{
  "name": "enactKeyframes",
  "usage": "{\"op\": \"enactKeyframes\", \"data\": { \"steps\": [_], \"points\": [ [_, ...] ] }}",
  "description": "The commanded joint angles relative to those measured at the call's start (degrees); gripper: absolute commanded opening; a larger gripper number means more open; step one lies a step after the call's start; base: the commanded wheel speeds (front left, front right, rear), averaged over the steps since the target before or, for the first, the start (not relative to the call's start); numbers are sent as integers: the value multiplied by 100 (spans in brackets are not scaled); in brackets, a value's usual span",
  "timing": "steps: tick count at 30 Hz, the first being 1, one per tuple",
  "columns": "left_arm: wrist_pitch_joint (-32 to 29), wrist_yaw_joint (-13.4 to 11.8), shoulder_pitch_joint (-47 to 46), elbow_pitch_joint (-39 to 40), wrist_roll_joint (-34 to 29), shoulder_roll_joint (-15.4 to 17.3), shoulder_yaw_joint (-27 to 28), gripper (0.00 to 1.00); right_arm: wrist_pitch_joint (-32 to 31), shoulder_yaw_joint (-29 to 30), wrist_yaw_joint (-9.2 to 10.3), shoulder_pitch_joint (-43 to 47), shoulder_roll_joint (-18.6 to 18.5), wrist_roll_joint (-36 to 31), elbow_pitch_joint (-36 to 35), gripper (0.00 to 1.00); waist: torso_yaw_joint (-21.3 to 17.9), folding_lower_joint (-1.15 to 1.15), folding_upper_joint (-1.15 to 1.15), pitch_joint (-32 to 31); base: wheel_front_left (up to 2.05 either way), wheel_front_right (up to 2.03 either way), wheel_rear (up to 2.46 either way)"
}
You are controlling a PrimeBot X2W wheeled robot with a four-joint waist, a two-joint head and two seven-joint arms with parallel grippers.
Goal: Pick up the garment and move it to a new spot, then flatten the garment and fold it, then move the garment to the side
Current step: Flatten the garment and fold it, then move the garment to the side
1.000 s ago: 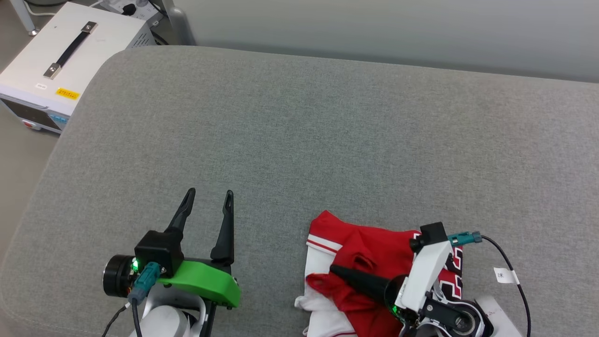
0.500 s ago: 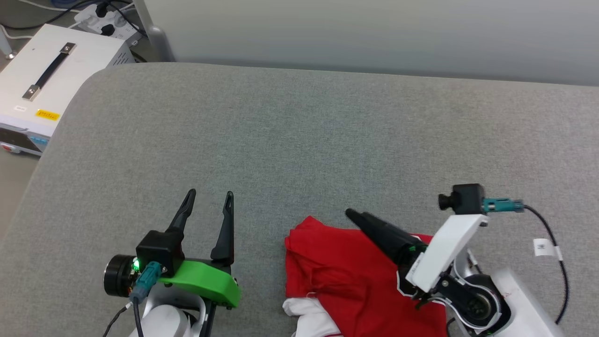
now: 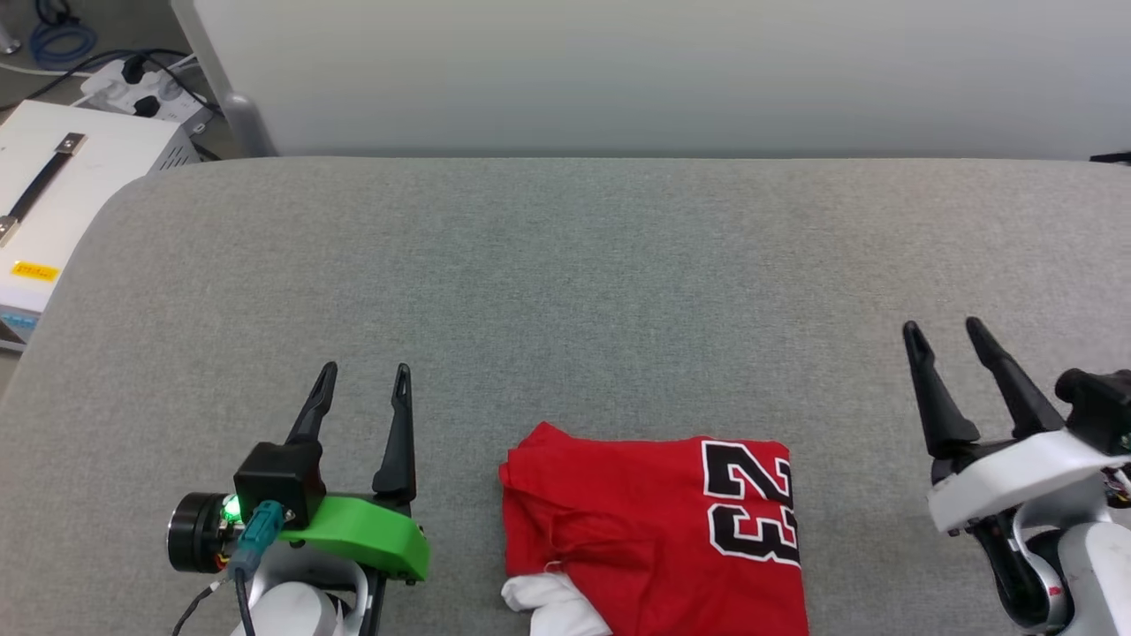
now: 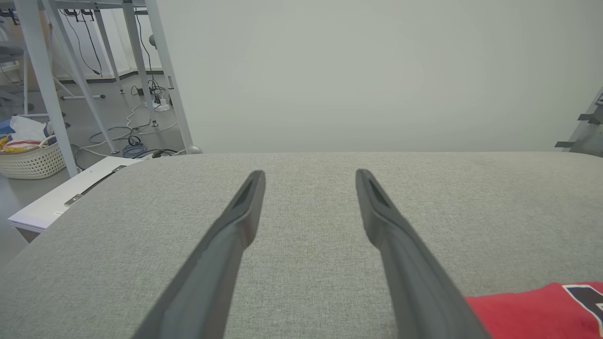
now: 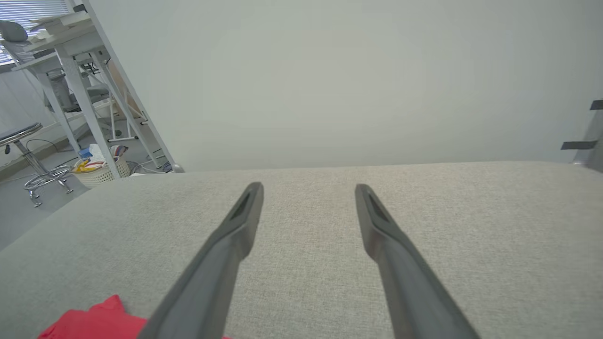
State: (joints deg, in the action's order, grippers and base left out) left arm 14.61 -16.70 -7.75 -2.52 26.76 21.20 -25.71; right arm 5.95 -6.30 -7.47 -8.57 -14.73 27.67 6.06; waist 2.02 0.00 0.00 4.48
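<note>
The garment (image 3: 654, 530) lies folded into a compact red rectangle at the near middle of the grey cushion (image 3: 565, 283), its black "23" facing up and a white sleeve poking out at its lower left. A red corner of the garment (image 4: 541, 308) shows low at the right in the left wrist view, and the garment's (image 5: 94, 322) other corner shows at the lower left in the right wrist view. My left gripper (image 3: 364, 373) hovers open to the left of it. Well to its right, my right gripper (image 3: 943, 329) stands open and holds nothing.
A white equipment case (image 3: 44, 212) with a black handle sits off the cushion's left edge, with a power strip (image 3: 141, 88) and cables behind it. A pale wall runs along the cushion's far edge. A wicker basket (image 4: 30, 160) and table legs stand on the floor at the left.
My right gripper let go of the garment and swung away to the right, now open. The garment now lies flat with the "23" up. The head camera tilted, shifting the scene down.
</note>
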Motion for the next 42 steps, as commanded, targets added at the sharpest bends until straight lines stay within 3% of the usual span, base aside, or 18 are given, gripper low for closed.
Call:
{"op": "enactKeyframes", "data": {
  "steps": [1,12,30,35,42],
  "points": [
    [29,-64,106,28,-42,36,28,100,124,111,-2,120,14,-224,-80,100,-134,0,0,-92,0,0,0],
    [35,-243,565,198,-84,159,186,100,206,674,-2,1071,215,-1081,-1079,100,-341,0,0,-378,0,0,0],
    [38,-204,828,164,-45,113,175,100,-320,855,-2,1686,357,-1171,-1665,100,-206,0,0,-549,0,0,0],
    [38,-177,678,180,-73,57,172,100,-646,1255,-2,1707,338,-751,-1430,100,-87,0,0,-429,0,0,0],
    [39,-110,374,237,-207,-96,213,100,-1768,1638,-2,1712,41,433,-713,100,180,0,0,-107,0,0,0]
  ]
}}
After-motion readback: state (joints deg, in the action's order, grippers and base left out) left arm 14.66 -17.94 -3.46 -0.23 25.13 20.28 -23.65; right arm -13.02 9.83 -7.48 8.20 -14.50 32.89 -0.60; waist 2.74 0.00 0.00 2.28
